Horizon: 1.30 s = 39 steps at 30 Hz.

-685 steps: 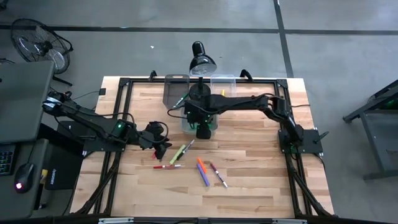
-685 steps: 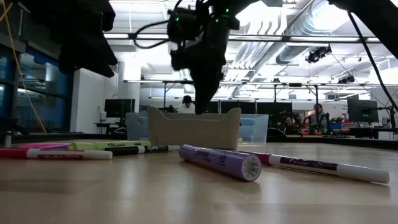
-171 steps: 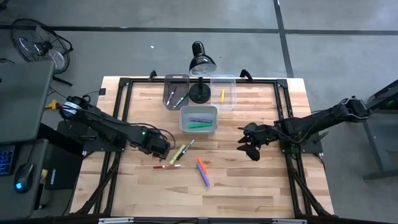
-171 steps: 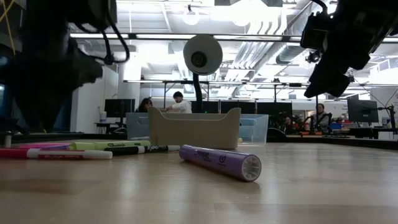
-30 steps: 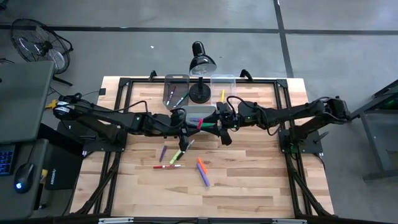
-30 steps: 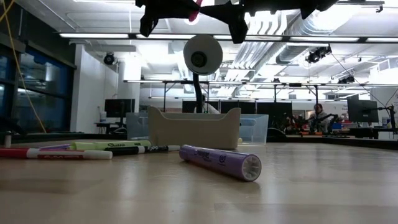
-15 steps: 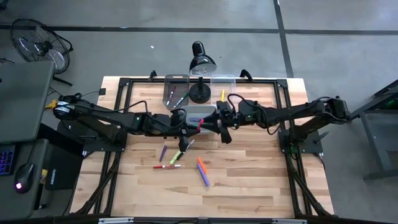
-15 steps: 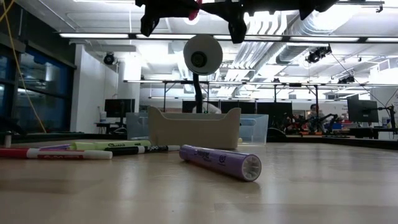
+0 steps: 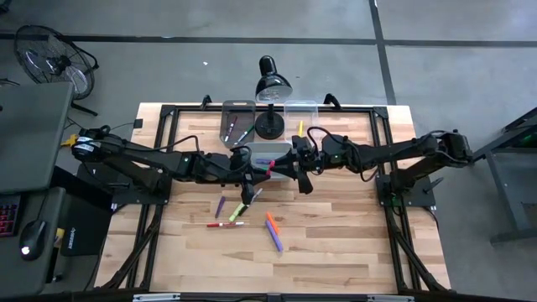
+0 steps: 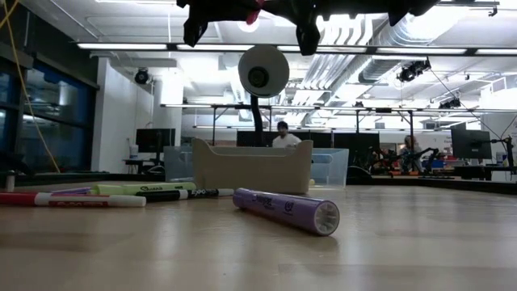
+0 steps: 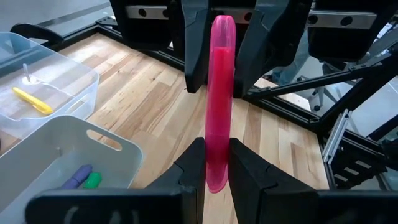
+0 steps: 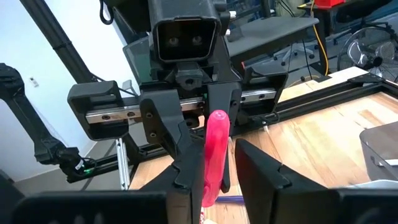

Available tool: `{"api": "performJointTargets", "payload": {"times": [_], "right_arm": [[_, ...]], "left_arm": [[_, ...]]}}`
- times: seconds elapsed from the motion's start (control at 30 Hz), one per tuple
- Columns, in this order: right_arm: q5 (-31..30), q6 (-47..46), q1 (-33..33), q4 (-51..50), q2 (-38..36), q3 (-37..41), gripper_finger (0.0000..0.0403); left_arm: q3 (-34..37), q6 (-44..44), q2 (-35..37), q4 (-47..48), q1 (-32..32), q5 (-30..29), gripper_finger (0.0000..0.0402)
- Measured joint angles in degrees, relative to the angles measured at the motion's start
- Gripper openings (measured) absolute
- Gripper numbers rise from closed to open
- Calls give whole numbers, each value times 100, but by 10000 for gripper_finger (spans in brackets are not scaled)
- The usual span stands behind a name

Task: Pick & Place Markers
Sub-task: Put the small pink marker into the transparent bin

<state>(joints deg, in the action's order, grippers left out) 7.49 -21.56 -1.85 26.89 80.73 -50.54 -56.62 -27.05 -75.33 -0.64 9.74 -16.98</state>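
- The left gripper (image 9: 250, 170) reached in from the left side of the table (image 9: 352, 252) and hung in the air beside the grey bin (image 9: 281, 151), its fingers (image 11: 191, 168) clamped on one end of a pink marker (image 11: 220, 93).
- On the wood in front of it lay the loose markers: a purple one (image 9: 219, 206), a red-and-white one (image 9: 225, 224), a yellow-green one (image 9: 242, 205), then an orange one (image 9: 271, 222) touching another purple one (image 9: 275, 238) (the fat barrel nearest the low camera).
- At the back edge stood two clear bins, the left bin (image 9: 237, 123) holding several markers, the right bin (image 9: 300, 124) holding a yellow marker (image 9: 299, 127), with a black desk lamp (image 9: 271, 84) between them.
- The grey bin held purple and green markers (image 11: 84, 179).
- The right gripper (image 9: 295, 173) met the left one head-on above the table; its fingers (image 12: 186, 162) stood on either side of the pink marker's free end, still with a gap showing on one side, so I could not tell whether they had gripped it.
- Low down, both grippers showed only as dark shapes at the top edge, the pink marker (image 10: 253, 14) between them.
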Motion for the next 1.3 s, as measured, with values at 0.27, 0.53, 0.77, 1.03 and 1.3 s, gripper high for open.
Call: {"api": "performJointTargets", "payload": {"times": [0.27,0.53,0.77,1.03,1.3], "right_arm": [[19,29,-13,13,0,0,52],[18,106,-13,67,0,2,26],[37,105,-15,103,2,2,49],[135,-82,-53,352,64,4,71],[449,-377,-98,754,475,4,91]], "left_arm": [[0,-2,0,0,0,-3,48],[0,-2,4,0,0,-6,48],[0,-2,4,-10,0,-3,48],[0,-4,4,4,2,16,48],[2,90,4,15,-1,-6,48]]}}
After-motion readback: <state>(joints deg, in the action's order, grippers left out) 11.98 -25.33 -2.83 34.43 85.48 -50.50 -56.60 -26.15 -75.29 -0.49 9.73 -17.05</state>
